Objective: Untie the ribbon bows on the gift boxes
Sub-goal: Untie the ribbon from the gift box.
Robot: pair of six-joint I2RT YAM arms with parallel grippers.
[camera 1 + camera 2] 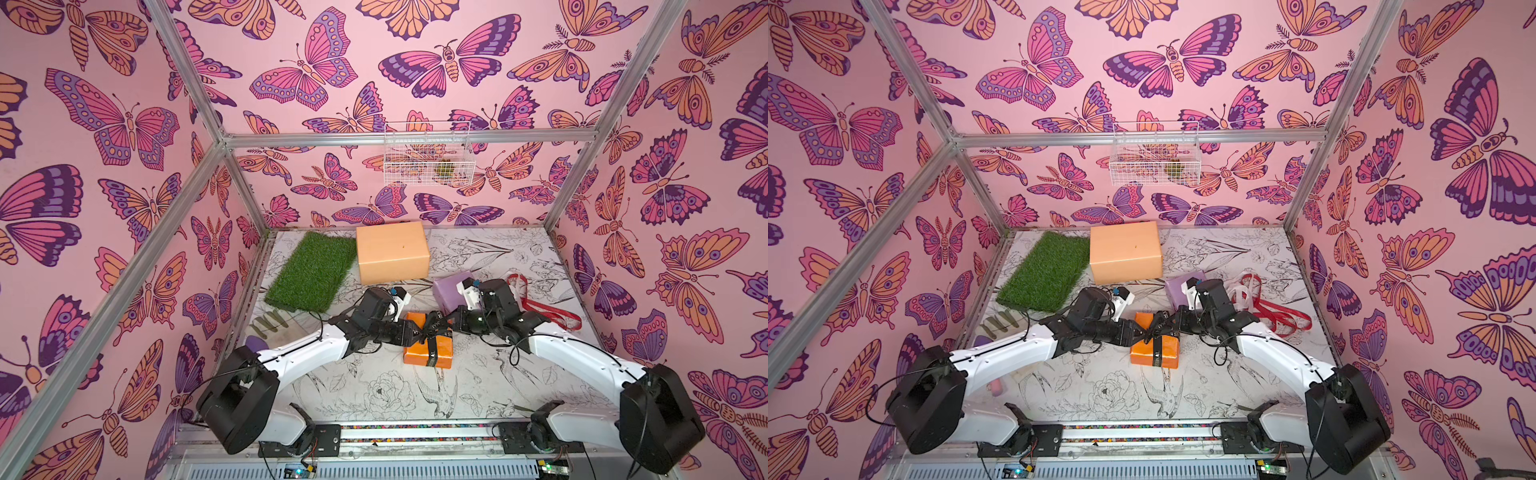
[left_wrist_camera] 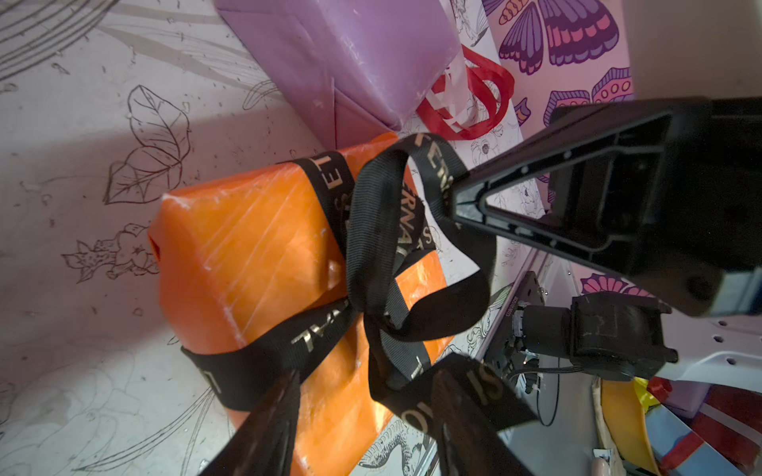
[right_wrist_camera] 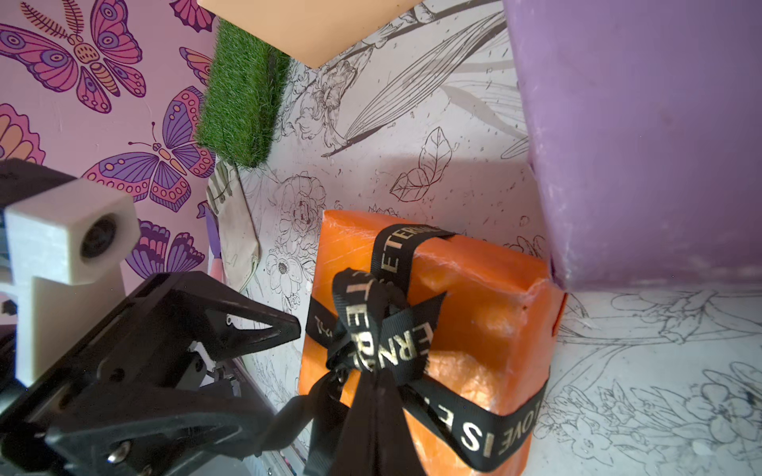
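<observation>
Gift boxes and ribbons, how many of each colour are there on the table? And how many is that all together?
peach-tan gift box: 1
lilac gift box: 1
orange gift box: 1
red ribbon, lying loose: 1
white ribbon, lying loose: 1
black ribbon, tied on the orange gift box: 1
Total: 6

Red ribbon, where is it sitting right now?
In a top view the red ribbon lies loose on the table at the robot's right side, just past the lilac box, next to a white ribbon.
</observation>
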